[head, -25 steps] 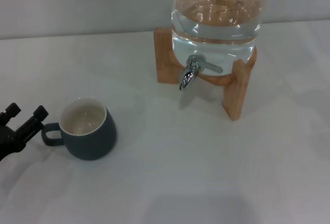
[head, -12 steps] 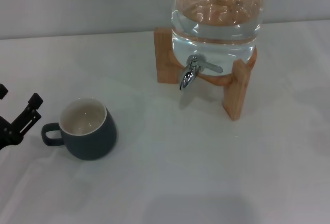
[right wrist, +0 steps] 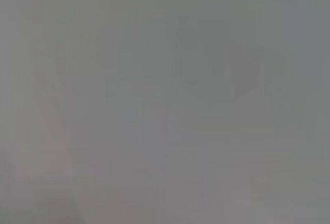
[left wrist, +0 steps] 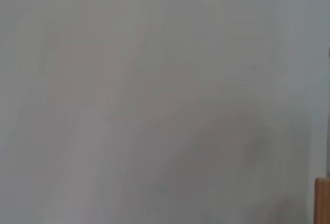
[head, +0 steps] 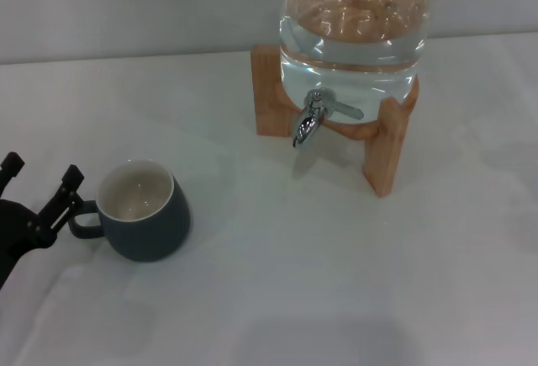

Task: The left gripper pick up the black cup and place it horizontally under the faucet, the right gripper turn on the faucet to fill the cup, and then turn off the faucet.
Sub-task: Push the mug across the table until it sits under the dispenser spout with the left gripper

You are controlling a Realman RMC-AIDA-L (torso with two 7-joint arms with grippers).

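- The left gripper (head: pixel 40 177) sits at the left edge of the head view, low over the white worktop (head: pixel 319 273), just beside the black cup (head: pixel 143 212).
- Its two black fingers (head: pixel 67 183) are spread apart with nothing between them; the nearer one lies right at the cup's loop handle (head: pixel 81 220), though actual contact cannot be made out.
- The black cup stands upright on the worktop, cream inside facing up, handle turned toward the left gripper.
- The faucet (head: pixel 309 119) is well apart from the cup, farther back and to the right, its spout pointing down and its thin lever (head: pixel 346 110) angled off to the side.
- The faucet is fitted to a clear water jug (head: pixel 353 29) resting in a wooden stand (head: pixel 385 151).
- The right gripper appears in no view.
- The left wrist view shows only pale surface and a sliver of wood at one edge; the right wrist view shows plain grey.
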